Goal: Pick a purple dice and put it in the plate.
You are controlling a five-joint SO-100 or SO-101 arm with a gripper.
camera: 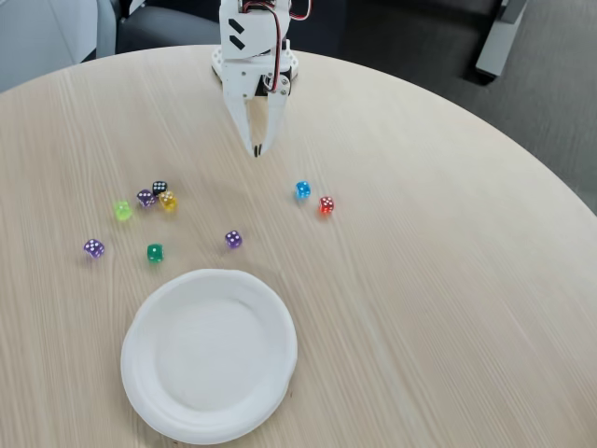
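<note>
In the fixed view the jaws (256,149) point down toward the counter (448,280) near its far edge, their two white tips drawn together to a single point with nothing between them. They stand well apart from every die. Nearest, to the right and nearer the camera, lie a blue die (302,190) and a red die (326,205), just beside each other. To the left sits a tight cluster: a black die (159,188), a dull purple die (145,198) and a yellow die (168,200), with a lime die (122,210) just left of them. Nearer the camera, a purple die (233,240) lies alone between the cluster and the blue die, a short way beyond the plate's far rim. A second purple die (93,248) lies at far left, with a green die (155,253) to its right. The plate (159,308), white and round, rests flat at the near edge of the counter and holds no die. All dice lie on the bare wood-grain surface.
</note>
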